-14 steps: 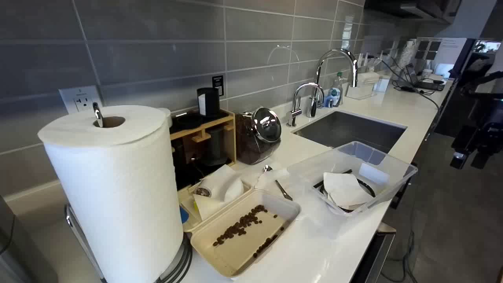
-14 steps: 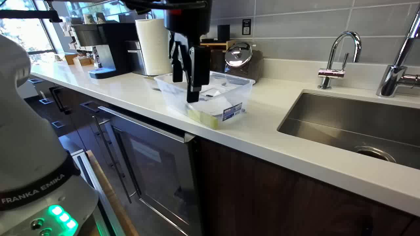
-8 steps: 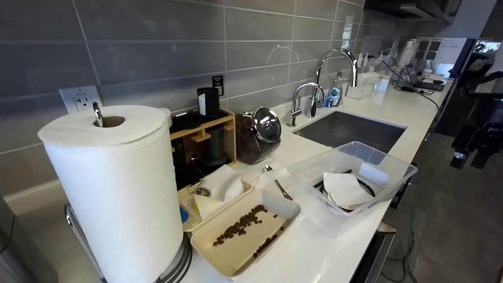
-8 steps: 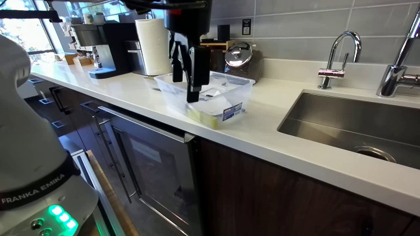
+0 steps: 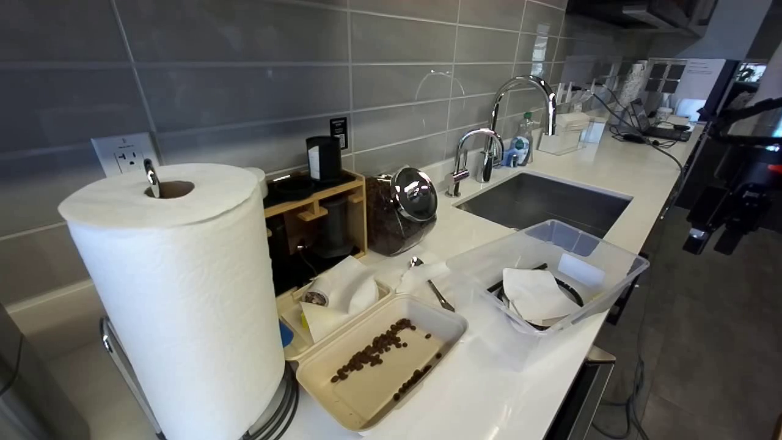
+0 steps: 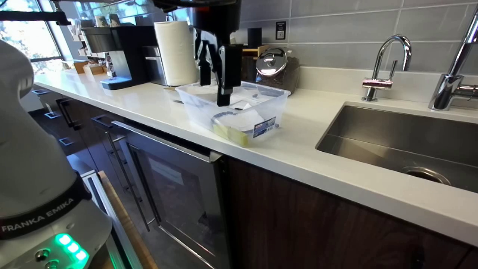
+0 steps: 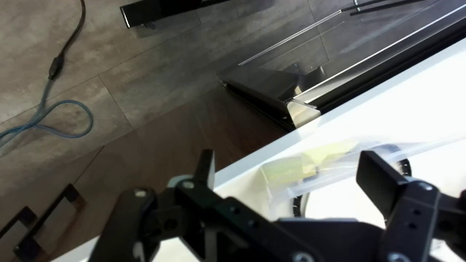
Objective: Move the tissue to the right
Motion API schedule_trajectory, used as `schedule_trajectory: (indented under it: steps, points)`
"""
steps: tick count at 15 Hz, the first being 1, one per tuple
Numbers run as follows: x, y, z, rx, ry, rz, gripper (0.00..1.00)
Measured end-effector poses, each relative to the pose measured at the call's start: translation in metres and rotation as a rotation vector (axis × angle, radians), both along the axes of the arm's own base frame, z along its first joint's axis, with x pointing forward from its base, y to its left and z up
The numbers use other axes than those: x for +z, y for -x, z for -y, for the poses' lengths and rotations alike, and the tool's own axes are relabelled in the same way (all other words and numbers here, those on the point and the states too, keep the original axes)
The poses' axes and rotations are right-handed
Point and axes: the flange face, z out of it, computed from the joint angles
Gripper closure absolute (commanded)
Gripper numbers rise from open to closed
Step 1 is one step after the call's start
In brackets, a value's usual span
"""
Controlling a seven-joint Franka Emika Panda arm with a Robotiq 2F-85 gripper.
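In an exterior view, the roll (image 5: 177, 305) stands upright at the near left. Right of it, beans (image 5: 369, 353) lie in a carton (image 5: 365, 394) on the bench (image 5: 476, 391). Farther right, the tissue (image 5: 530, 294) lies inside the tub (image 5: 577, 238). Rightmost hangs the hand (image 5: 711, 242), fingers (image 7: 376, 178) wide apart, away from the tub.

The tissue (image 5: 530, 293) is a squarish white sheet lying kinda askew in the clear plastic tub (image 5: 580, 240), 4 o'clock from center in an exterior view.
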Motion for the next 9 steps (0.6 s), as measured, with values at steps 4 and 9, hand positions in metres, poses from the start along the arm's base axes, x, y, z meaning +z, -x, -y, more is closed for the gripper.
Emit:
schedule_trajectory:
  steps: [4, 9]
  points:
    - [0.024, -0.037, -0.053, 0.1, 0.039, 0.075, 0.0]
    - [0.049, -0.083, -0.125, 0.222, 0.126, 0.203, 0.0]
